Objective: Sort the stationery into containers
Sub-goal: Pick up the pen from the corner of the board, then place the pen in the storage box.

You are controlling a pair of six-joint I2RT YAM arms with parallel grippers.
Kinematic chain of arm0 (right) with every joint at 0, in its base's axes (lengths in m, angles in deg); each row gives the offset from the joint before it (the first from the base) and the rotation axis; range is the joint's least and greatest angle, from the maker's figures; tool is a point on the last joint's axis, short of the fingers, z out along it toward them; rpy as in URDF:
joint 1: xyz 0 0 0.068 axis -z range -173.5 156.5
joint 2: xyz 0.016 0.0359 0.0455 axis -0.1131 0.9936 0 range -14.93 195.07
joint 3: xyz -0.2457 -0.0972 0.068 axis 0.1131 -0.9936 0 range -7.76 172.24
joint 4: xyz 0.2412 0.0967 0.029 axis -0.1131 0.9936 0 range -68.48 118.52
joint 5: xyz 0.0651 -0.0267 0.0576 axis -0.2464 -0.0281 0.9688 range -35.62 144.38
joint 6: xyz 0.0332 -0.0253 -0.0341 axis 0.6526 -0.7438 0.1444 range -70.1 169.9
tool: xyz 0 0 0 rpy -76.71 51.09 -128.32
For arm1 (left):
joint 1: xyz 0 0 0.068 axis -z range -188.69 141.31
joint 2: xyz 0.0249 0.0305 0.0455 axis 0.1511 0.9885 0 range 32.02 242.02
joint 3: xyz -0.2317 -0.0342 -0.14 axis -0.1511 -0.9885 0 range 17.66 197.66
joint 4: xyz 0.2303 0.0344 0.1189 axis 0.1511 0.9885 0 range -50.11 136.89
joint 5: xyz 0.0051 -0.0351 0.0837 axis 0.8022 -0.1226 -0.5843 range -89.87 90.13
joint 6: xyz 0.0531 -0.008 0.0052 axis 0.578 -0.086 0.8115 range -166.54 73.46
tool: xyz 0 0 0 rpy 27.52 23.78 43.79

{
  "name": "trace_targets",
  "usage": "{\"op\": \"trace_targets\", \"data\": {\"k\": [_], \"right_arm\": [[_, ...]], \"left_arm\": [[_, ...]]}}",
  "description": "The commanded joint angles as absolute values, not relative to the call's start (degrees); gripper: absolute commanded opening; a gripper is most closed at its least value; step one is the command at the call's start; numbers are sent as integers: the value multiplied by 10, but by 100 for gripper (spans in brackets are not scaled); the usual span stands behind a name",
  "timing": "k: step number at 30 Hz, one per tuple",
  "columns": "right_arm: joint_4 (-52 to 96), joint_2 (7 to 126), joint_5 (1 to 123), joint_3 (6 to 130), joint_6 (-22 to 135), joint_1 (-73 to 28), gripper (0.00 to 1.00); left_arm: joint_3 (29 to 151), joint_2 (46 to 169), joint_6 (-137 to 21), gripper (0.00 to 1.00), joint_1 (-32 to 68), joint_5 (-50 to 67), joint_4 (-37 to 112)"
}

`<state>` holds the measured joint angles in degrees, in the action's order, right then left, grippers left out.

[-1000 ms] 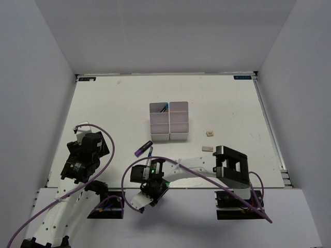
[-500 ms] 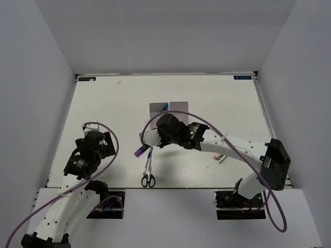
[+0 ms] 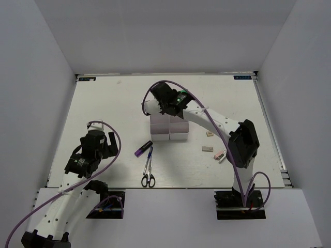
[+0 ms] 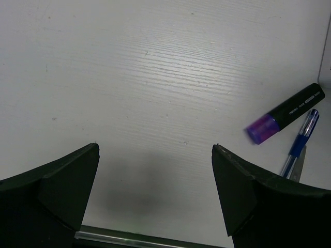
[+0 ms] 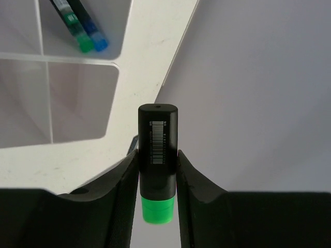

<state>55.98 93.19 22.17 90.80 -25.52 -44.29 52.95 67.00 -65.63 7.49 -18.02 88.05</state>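
My right gripper (image 3: 154, 109) hangs over the far left corner of the white bins (image 3: 178, 135). In the right wrist view it (image 5: 158, 155) is shut on a black marker with a green cap (image 5: 158, 150). A far bin (image 5: 123, 49) there holds a green-tipped and a blue-tipped item (image 5: 83, 28). The purple marker (image 3: 143, 149), blue pen (image 3: 150, 153) and black-handled scissors (image 3: 148, 175) lie on the table in front of the bins. My left gripper (image 3: 107, 145) is open and empty, left of them. The left wrist view shows the gripper (image 4: 155, 150), the purple marker (image 4: 285, 112) and the pen (image 4: 301, 139).
Two beige erasers (image 3: 209, 134) (image 3: 207, 149) and a pink-white piece (image 3: 219, 155) lie right of the bins. White walls enclose the table on three sides. The table's near edge (image 4: 129, 239) runs along the bottom of the left wrist view.
My right arm has swung from the table's near edge over the bins to their far left corner, uncovering the scissors. My left arm has shifted slightly right.
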Motion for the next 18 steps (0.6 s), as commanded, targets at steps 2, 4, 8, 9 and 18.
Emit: {"op": "trace_targets", "data": {"k": [2,4,8,9,18], "right_arm": [[706,976,202,1000,-329,-435,0],[745,984,215,1013,-327,-432,0],[810,985,238,1013,-342,-425,0],[818,987,237,1010,-342,-424,0],[826,1027,237,1034,-331,-411,0]], "left_arm": [[529,663,-650,100,71,-165,870],[527,662,-649,100,71,-160,869],[528,660,-647,100,73,-155,866],[528,661,-647,100,71,-153,866],[526,659,-647,100,71,-153,866]]}}
